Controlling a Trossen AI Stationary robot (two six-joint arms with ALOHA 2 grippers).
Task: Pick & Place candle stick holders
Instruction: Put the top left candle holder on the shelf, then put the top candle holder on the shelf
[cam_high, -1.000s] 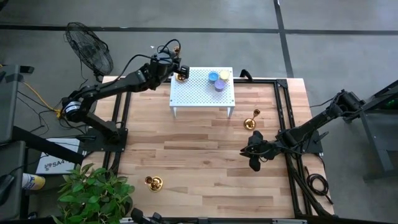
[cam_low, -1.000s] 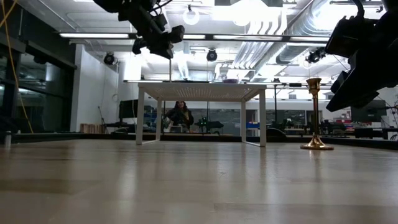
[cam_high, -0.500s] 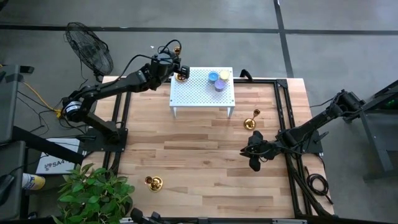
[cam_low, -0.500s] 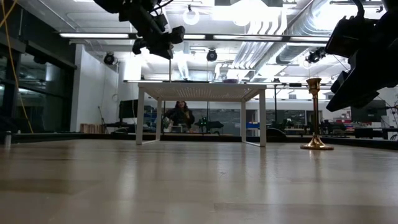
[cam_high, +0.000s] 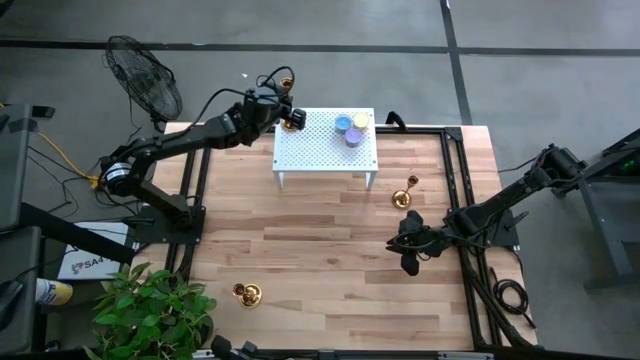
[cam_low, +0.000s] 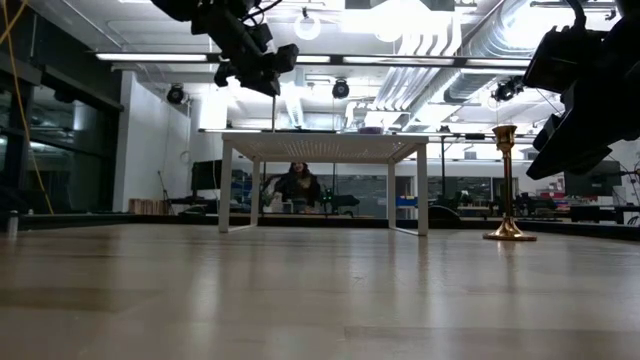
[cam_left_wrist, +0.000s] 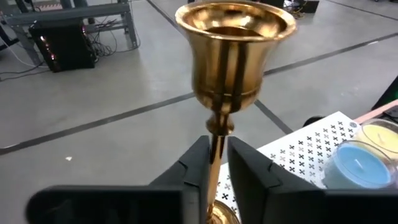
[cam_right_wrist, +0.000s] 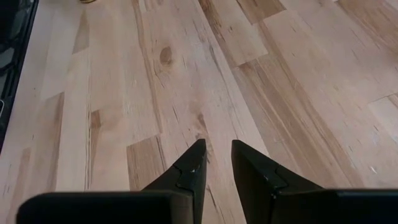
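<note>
Candle stick holder (cam_left_wrist: 234, 62) stands on the white perforated stand (cam_high: 320, 150) at its far left corner, its stem loose between the left gripper's opening fingers. Right gripper (cam_right_wrist: 215, 163) hovers over the tabletop right of its middle, fingers slightly apart, holding nothing.

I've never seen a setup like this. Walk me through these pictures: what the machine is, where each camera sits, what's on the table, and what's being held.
Two dark robot arms work at a wooden table. One picture looks straight down, one looks level across the tabletop, and two come from cameras on the arms' wrists. The left pincer is opening around the thin stem of a gold candle holder, its base on the corner of a small white perforated stand beside three small candles. The right pincer hangs empty, slightly parted, above bare wood. A second candle holder stands upright near it, and a third holder is at the table's near left.
</note>
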